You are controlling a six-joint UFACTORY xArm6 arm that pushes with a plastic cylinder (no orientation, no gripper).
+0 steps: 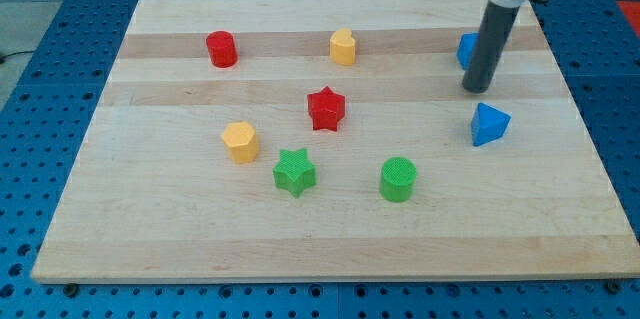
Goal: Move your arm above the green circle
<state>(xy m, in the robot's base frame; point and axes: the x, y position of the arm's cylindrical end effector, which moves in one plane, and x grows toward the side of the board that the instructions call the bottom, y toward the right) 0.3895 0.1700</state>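
The green circle (398,179) is a short green cylinder standing on the wooden board (330,249), a little right of centre toward the view's bottom. My tip (477,89) is the lower end of the dark rod at the view's upper right. It stands well up and to the right of the green circle, apart from it. The tip is close beside a blue block (466,50) that the rod partly hides, and just above a blue triangle-like block (489,124).
A green star (294,172) lies left of the green circle. A red star (326,109) sits near the centre. A yellow hexagon-like block (240,142) is at the left, a red cylinder (221,49) at the upper left, a yellow heart-like block (343,47) at the top middle.
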